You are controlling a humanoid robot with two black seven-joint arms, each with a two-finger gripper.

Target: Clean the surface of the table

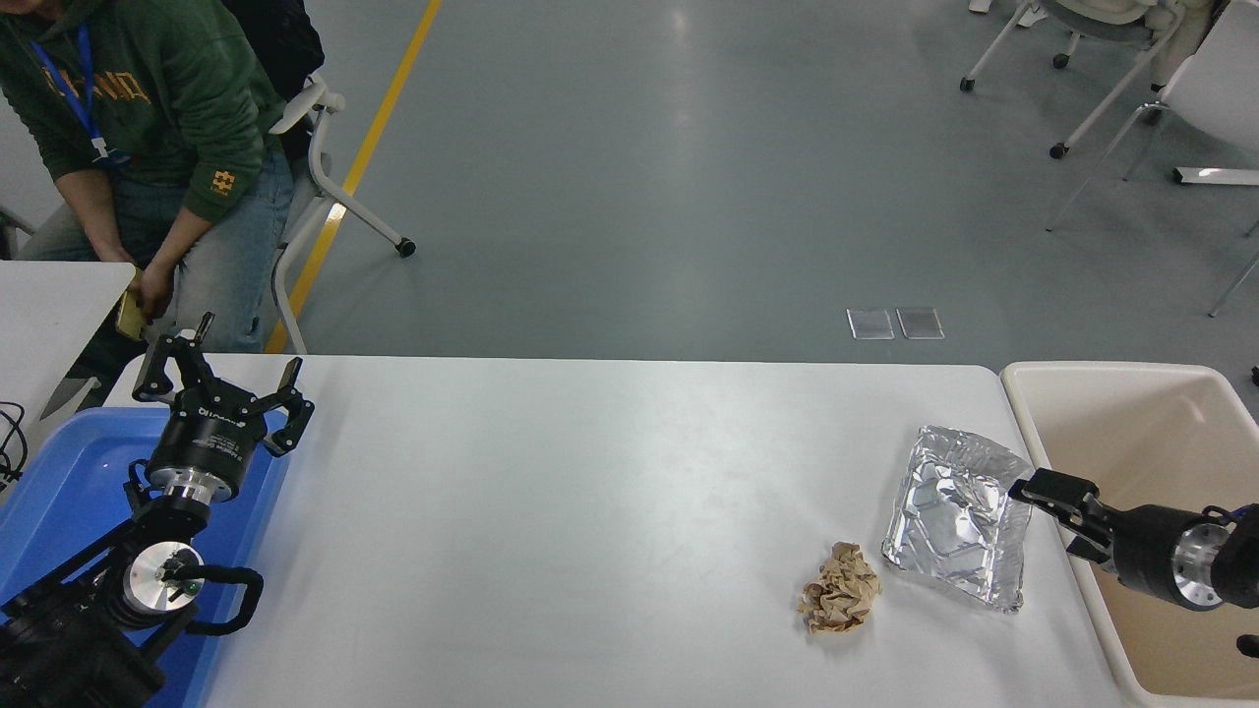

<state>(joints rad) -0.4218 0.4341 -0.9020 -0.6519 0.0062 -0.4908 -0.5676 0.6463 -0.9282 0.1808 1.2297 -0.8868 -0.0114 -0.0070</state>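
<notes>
The table surface (590,531) is a wide white tabletop. A crumpled silver foil tray (959,516) lies on it at the right. A crumpled brown paper ball (839,588) lies just left of the foil tray, nearer the front. My right gripper (1054,513) comes in low from the right, over the beige bin's left rim. It is open and empty, with its upper fingertip at the foil tray's right edge. My left gripper (221,379) is parked open and empty over the blue tray at the lower left.
A beige bin (1131,403) stands against the table's right end. A blue plastic tray (59,482) sits at the left end. A smaller white table's corner (49,295) shows at the far left. A person (148,118) in a green hoodie sits behind it. Wheeled chairs stand at the far right.
</notes>
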